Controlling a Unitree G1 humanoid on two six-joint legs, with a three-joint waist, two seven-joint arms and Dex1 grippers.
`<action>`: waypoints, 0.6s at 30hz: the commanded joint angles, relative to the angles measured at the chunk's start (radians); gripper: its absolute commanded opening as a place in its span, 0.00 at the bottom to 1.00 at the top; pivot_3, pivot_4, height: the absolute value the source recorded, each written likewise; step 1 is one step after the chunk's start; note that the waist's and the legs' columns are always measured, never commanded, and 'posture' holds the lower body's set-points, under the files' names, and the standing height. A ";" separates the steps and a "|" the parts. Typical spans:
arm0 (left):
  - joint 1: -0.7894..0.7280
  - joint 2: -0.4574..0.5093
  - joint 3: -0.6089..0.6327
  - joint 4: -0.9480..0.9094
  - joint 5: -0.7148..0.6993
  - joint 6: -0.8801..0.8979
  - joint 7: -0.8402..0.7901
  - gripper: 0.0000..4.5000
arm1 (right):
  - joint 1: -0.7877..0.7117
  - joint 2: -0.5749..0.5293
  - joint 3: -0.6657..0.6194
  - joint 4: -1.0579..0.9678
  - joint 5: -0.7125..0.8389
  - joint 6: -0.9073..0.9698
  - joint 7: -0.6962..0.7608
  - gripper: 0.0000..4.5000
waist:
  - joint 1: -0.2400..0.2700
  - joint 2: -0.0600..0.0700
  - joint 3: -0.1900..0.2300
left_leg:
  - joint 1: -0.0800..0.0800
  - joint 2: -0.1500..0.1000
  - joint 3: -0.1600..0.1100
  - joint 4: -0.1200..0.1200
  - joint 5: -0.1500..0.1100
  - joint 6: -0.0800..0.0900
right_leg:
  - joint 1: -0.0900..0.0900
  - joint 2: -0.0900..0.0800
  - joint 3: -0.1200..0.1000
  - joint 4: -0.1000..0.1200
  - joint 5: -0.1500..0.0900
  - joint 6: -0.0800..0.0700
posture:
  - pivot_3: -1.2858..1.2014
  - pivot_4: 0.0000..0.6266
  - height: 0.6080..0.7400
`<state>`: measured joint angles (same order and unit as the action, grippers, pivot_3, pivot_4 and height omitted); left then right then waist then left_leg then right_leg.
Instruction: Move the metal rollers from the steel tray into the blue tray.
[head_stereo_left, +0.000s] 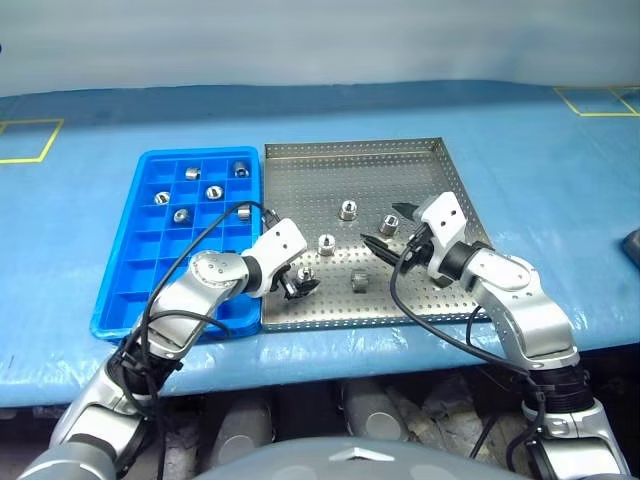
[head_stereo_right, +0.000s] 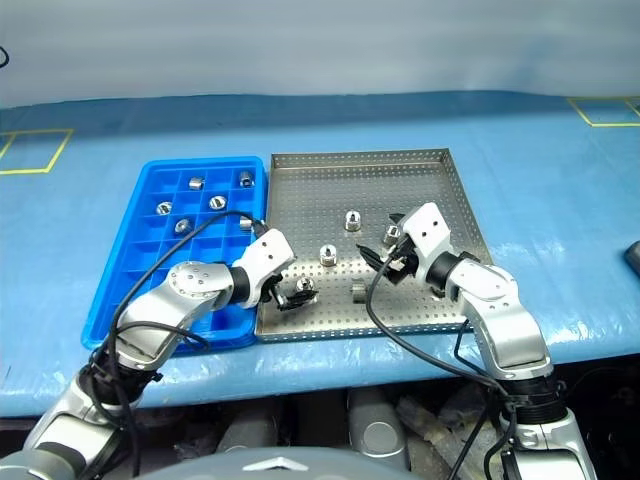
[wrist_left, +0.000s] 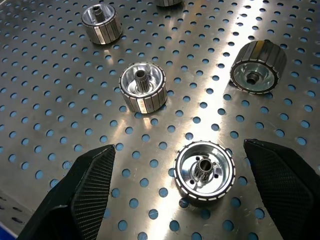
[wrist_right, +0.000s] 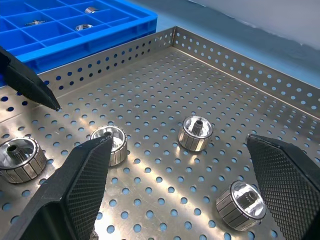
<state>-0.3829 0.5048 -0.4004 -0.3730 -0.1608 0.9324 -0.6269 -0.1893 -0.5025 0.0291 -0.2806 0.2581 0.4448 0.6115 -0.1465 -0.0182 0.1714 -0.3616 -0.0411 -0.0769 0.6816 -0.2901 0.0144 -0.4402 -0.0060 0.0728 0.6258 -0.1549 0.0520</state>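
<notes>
A: Rollers first. We count five metal rollers (head_stereo_left: 347, 209) on the steel tray (head_stereo_left: 400, 160), and six more already sit in compartments toward the far end of the blue tray (head_stereo_left: 150, 260).

B: Which one do we flag as next?

A: We'd flag the nearest roller (wrist_left: 204, 171), at the tray's near edge by the blue tray. It stands on end, hole facing up, axis vertical. In the left wrist view it sits between the two fingers of the left gripper (head_stereo_left: 297, 288), a bit closer to one side.

B: Jaws?

A: Left spread wide, nothing in them, not touching the roller that we can see. Right gripper (head_stereo_left: 392, 232) also spread wide and empty, hovering over the middle of the tray.

B: So the left arm is nearer?

A: For that roller, yes. The right one has a different roller (wrist_right: 195, 133) ahead between its fingers, well apart from them, also upright.

B: What does the move turn on?

A: Our guess: the left gripper drops straight down around the upright roller, centred so neither finger knocks it over. We can't tell how high it hangs.
</notes>
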 joint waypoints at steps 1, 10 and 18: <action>-0.024 0.002 -0.016 0.009 0.001 0.016 -0.013 0.99 | -0.003 0.001 -0.020 -0.035 0.006 -0.023 -0.003 1.00 | -0.002 0.000 0.000 | 0.000 0.000 0.000 0.000 0.000 0.000 | 0.000 0.000 0.000 0.000 0.000 0.000 | 0.44 0.24 1.00; -0.069 0.048 -0.083 0.053 0.035 0.030 -0.037 0.99 | 0.004 0.009 -0.017 -0.033 0.004 -0.028 -0.009 1.00 | -0.006 0.000 0.000 | 0.001 0.000 0.001 0.000 0.000 0.000 | 0.000 0.001 0.001 0.000 0.000 0.000 | 0.44 0.24 1.00; -0.094 0.049 -0.100 0.086 0.047 0.029 -0.049 0.80 | 0.008 0.016 -0.020 -0.032 0.001 -0.035 -0.016 1.00 | -0.026 0.000 0.000 | 0.001 0.001 0.001 0.000 0.000 0.000 | 0.000 0.001 0.002 0.001 0.000 0.001 | 0.43 0.24 1.00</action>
<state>-0.4679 0.5447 -0.5003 -0.3006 -0.1280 0.9548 -0.6761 -0.1788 -0.4891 0.0294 -0.2806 0.2555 0.4351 0.6033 -0.1730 -0.0180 0.1713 -0.3607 -0.0407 -0.0757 0.6817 -0.2901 0.0144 -0.4401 -0.0049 0.0747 0.6265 -0.1546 0.0525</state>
